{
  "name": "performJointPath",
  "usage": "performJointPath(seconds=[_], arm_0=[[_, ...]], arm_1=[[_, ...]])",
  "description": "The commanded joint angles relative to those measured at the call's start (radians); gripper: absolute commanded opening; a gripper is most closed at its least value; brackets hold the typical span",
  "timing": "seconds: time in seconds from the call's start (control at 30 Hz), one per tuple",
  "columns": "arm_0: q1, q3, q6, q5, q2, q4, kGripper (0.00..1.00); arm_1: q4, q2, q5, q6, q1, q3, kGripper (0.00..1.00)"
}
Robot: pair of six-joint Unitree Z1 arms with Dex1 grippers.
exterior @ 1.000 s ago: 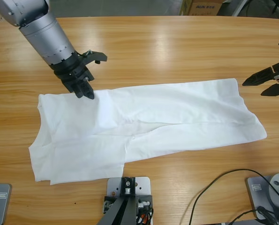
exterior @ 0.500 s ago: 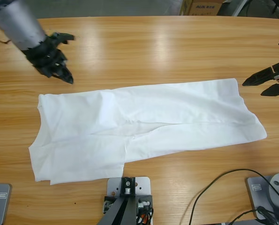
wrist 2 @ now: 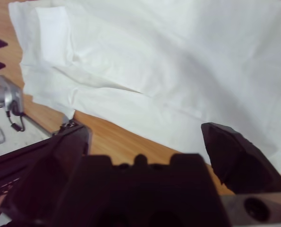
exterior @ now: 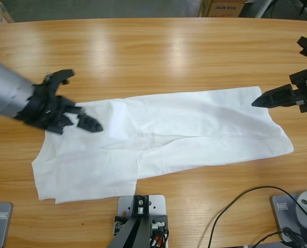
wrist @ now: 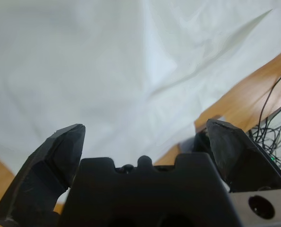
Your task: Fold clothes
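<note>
Since half a second ago the left gripper (exterior: 86,121) is swinging back down from the bare table onto the T-shirt (exterior: 194,129), and the right gripper (exterior: 261,99) is nudging in toward the cloth's near edge. Both are spread wide, holding nothing; the left is hovering over the shirt's end, fabric filling the space ahead of its jaws. The shirt is lying flat, lengthwise, between the two. Judging it light, limp, prone to slipping: pinching hems or corners looks best.
</note>
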Motion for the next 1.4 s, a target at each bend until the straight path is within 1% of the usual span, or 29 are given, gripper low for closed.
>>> performJointPath(seconds=[0.03, 0.07, 0.13, 0.17, 0.2, 0.27, 0.3, 0.37, 0.43, 0.5, 0.53, 0.57, 0.63, 0.77, 0.83, 1.0, 1.13, 1.4], arm_0=[[-0.028, -0.088, -0.038, 0.125, 0.22, -0.017, 0.977], [-0.028, -0.098, -0.04, 0.136, 0.226, -0.024, 0.977], [-0.029, -0.122, -0.027, 0.12, 0.23, -0.092, 0.965], [-0.029, -0.15, -0.009, 0.099, 0.234, -0.102, 0.906], [-0.029, -0.181, 0.005, 0.083, 0.24, -0.102, 0.881], [-0.03, -0.231, 0.037, 0.055, 0.26, -0.099, 0.867], [-0.038, -0.25, 0.075, 0.043, 0.272, -0.095, 0.864], [-0.052, -0.286, 0.202, 0.032, 0.302, -0.061, 0.864], [-0.052, -0.34, 0.347, 0.031, 0.342, 0.018, 0.849], [-0.05, -0.435, 0.494, 0.017, 0.399, 0.135, 0.699], [-0.05, -0.488, 0.546, 0.013, 0.43, 0.199, 0.641], [-0.046, -0.533, 0.572, 0.014, 0.454, 0.252, 0.616], [-0.021, -0.58, 0.587, 0.016, 0.484, 0.307, 0.614], [0.016, -0.613, 0.59, -0.011, 0.514, 0.315, 0.614], [0.021, -0.639, 0.594, -0.012, 0.536, 0.341, 0.614], [0.024, -0.655, 0.597, -0.027, 0.579, 0.373, 0.614], [0.024, -0.664, 0.603, -0.007, 0.605, 0.418, 0.614], [0.025, -0.678, 0.604, 0.006, 0.623, 0.426, 0.619]], arm_1=[[-0.06, -0.046, -0.028, 0.015, 0.063, 0.047, 0.816], [-0.062, -0.049, -0.03, 0.015, 0.064, 0.051, 0.816], [-0.069, -0.048, -0.031, 0.015, 0.063, 0.06, 0.816], [-0.076, -0.046, -0.031, 0.015, 0.063, 0.064, 0.816], [-0.081, -0.041, -0.031, 0.016, 0.063, 0.066, 0.816], [-0.086, -0.034, -0.031, 0.016, 0.063, 0.066, 0.816], [-0.087, -0.032, -0.031, 0.016, 0.063, 0.066, 0.816], [-0.087, -0.031, -0.031, 0.016, 0.063, 0.066, 0.816], [-0.087, -0.035, -0.031, 0.016, 0.063, 0.069, 0.816], [-0.087, -0.036, -0.031, 0.016, 0.063, 0.069, 0.816], [-0.087, -0.034, -0.031, 0.016, 0.063, 0.069, 0.816], [-0.088, -0.031, -0.031, 0.016, 0.062, 0.069, 0.816], [-0.092, -0.025, -0.031, 0.016, 0.058, 0.067, 0.816], [-0.094, -0.024, -0.031, 0.016, 0.052, 0.069, 0.816], [-0.096, -0.024, -0.031, 0.016, 0.051, 0.069, 0.816], [-0.096, -0.021, -0.031, 0.016, 0.047, 0.069, 0.816], [-0.096, -0.021, -0.029, 0.016, 0.042, 0.069, 0.816], [-0.096, -0.021, -0.027, 0.016, 0.04, 0.071, 0.816]])
